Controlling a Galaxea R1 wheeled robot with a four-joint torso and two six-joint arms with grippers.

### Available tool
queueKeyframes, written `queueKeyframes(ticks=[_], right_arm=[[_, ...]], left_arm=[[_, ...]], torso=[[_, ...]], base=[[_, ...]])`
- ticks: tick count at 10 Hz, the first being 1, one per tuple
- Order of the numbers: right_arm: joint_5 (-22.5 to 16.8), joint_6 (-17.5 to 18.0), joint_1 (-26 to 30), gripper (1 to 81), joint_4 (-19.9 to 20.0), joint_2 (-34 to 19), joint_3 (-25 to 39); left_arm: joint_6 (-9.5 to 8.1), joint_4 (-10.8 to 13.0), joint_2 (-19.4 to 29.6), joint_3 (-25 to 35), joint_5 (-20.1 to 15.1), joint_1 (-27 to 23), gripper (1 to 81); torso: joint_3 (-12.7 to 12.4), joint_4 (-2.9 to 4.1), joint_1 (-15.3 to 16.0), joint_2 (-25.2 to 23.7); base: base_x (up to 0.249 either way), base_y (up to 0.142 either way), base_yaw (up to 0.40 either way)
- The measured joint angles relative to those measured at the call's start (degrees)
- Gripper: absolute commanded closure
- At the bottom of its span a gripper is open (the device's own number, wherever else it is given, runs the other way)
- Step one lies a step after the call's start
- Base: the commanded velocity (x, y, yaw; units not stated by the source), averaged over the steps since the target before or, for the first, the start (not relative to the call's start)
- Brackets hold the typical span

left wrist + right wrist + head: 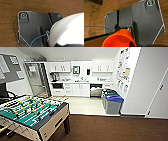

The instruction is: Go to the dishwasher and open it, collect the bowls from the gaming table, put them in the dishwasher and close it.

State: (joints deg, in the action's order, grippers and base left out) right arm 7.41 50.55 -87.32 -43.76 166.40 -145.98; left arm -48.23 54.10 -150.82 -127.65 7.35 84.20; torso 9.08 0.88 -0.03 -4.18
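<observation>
the kitchen lies far ahead, with the dishwasher [96,90] open under the counter, its dark inside showing. the gaming table [32,114] stands near left. a white bowl [70,30] sits against the left wrist, an orange bowl [119,38] against the right; whether either gripper clamps its bowl, i cannot tell. both look light, stiff and slick, so the rim seems the best grip.

Orange bowl [118,38], white bowl [68,30], green-fielded gaming table [30,112], brown carpet [112,128].
</observation>
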Motion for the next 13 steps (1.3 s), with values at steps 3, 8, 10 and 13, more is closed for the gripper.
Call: queueKeyframes(ticks=[3,8,10,13], right_arm=[[0.0,0.0,0.0,81.1,0.0,0.3,0.0],[0.0,0.0,-0.3,81.1,0.0,0.0,-0.3],[0.0,0.0,-0.3,81.1,-0.1,0.2,-0.4],[0.0,0.0,-0.3,81.1,-0.1,0.2,-0.4]], left_arm=[[0.02,0.0,0.4,-0.1,-0.1,-0.4,81.1],[0.05,0.0,0.0,0.0,0.0,-0.1,81.1],[0.05,0.0,0.1,0.0,0.0,0.0,81.1],[0.05,0.0,0.0,0.0,0.0,0.0,81.1]], torso=[[0.0,0.00,0.1,0.0],[0.0,0.00,0.0,0.0],[0.0,0.00,0.0,0.0],[0.0,0.00,0.0,0.0]], base=[[0.143,0.000,0.000],[0.143,0.000,0.000],[0.144,0.000,0.000],[0.143,0.000,0.000]])
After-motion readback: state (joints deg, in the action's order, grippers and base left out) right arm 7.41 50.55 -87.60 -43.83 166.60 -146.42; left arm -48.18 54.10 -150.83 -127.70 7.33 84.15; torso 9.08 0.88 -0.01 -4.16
